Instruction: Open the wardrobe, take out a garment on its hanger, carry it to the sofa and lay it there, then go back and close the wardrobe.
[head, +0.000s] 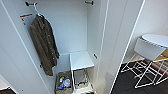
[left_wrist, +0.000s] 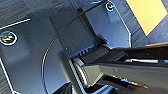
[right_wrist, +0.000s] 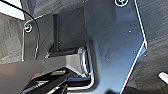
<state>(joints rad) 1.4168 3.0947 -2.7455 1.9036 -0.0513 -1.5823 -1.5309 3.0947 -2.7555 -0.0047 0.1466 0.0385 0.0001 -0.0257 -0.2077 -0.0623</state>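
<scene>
Hanging olive jacket (head: 44, 45) (coarse fabric), smooth wardrobe (head: 72, 27) int.

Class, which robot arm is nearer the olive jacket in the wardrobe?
Cannot tell. The olive jacket hangs inside the wardrobe; both wrist cameras face dark carpet, suggesting both arms hang low, apart from it.

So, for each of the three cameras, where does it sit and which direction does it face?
Head view: high on the robot, facing forward and down into the open wardrobe, where a dark olive jacket hangs; no robot part is seen.
Left wrist view: on the left arm, facing down at dark carpet; the robot's dark plate shows.
Right wrist view: on the right arm, likewise.
Shared: both wrist views show carpet and plate.
</scene>
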